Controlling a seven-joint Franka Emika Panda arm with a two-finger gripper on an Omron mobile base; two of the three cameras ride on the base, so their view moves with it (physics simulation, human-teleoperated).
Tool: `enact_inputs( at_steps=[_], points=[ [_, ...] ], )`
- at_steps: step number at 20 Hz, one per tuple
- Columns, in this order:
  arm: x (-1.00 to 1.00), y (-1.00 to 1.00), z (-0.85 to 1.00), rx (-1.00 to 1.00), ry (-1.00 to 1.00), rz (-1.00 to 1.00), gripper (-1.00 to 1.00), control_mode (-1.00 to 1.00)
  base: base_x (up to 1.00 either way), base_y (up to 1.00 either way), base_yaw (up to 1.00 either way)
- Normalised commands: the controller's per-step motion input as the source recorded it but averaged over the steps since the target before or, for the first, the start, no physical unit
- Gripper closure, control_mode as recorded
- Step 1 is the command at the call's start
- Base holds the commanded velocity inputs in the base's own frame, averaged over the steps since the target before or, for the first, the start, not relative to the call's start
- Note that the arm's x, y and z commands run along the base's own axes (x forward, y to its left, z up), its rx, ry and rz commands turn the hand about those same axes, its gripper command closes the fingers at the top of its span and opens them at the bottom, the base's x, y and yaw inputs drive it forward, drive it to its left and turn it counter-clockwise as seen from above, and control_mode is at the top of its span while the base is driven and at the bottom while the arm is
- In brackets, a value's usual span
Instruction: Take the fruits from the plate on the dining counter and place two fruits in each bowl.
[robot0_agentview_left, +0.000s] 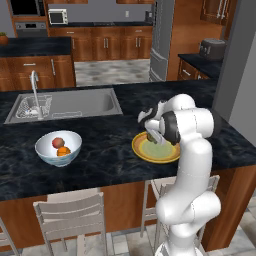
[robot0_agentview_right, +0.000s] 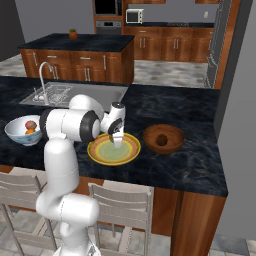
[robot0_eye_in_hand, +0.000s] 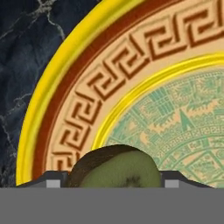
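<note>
**Green fruit gripped over the plate**

While low over the wide yellow-rimmed plate (robot0_agentview_right: 102, 158) with pale green centre on the black marbled dining counter (robot0_agentview_right: 200, 165), gripper (robot0_eye_in_hand: 114, 185) closed around dark green fruit (robot0_eye_in_hand: 114, 170). Left: white patterned bowl (robot0_agentview_left: 46, 152) holding reddish-tan fruit (robot0_agentview_left: 58, 142) and orange fruit (robot0_agentview_left: 63, 151). Right: dark brown wooden bowl (robot0_agentview_right: 172, 143)

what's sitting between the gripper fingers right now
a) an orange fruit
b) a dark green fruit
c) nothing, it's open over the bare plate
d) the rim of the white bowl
b: the hand view shows a dark green fruit with a pale green cut face between the two finger tips of the gripper, over the plate; the orange fruit lies in the white bowl.
</note>
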Motion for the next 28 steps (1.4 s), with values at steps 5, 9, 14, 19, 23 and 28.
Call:
enact_inputs(
  at_steps=[5,9,14,19,23,28],
  points=[
    [-0.03,0.00,0.18,0.00,0.00,0.00,1.00,-1.00,0.00,0.00,0.00],
    [-0.08,-0.17,0.60,0.00,0.00,0.00,1.00,-1.00,0.00,0.00,0.00],
    [-0.16,-0.47,0.75,0.00,0.02,0.00,1.00,-1.00,0.00,0.00,0.00],
    [-0.22,-0.85,0.51,0.00,0.01,0.00,1.00,-1.00,0.00,0.00,0.00],
    [-0.16,-1.00,0.28,-0.02,0.00,0.00,1.00,-1.00,0.00,0.00,0.00],
    [0.00,-1.00,0.11,-0.05,0.05,0.00,1.00,-1.00,0.00,0.00,0.00]
  ],
)
